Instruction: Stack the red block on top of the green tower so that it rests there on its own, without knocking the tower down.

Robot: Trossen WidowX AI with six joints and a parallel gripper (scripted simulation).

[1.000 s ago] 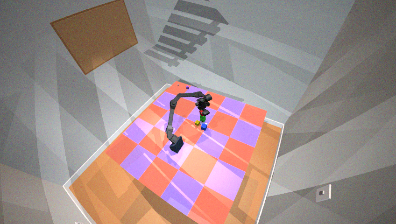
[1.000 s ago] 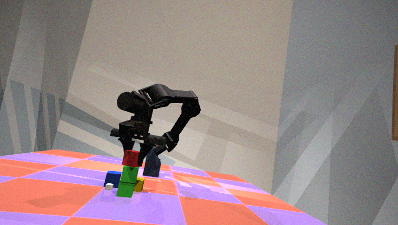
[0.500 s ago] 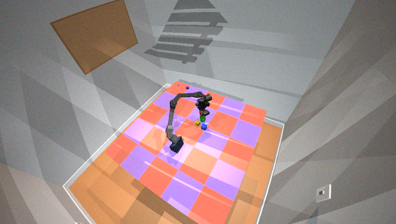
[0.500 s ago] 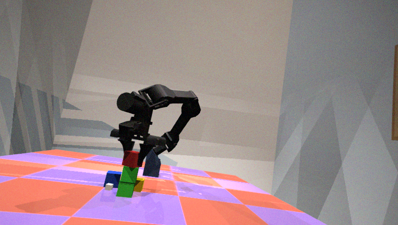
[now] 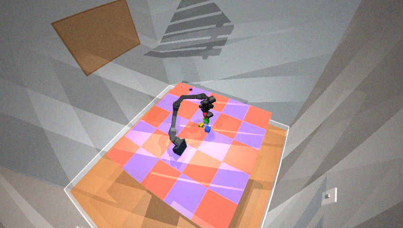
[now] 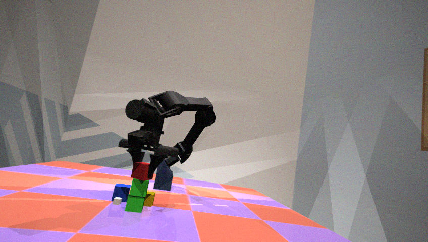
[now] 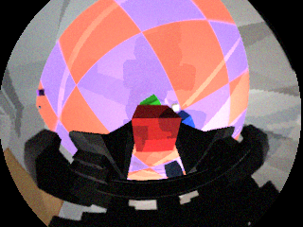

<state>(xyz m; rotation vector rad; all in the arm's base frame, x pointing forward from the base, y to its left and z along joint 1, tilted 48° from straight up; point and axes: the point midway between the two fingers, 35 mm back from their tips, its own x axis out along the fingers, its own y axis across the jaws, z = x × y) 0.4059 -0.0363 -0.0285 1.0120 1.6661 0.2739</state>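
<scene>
The red block is between the fingers of my gripper, which is shut on it. In the exterior view its underside meets the top of the green tower, with no gap to be seen. The tower is two green blocks, one on the other, and stands upright. The red block sits roughly over the tower, perhaps slightly to the right in that view. In the wrist view the red block hides most of the tower, and only a green corner shows beyond it.
A blue block and a small white cube stand close beside the tower. A yellow block stands on its other side. A small purple block lies near the mat's far corner.
</scene>
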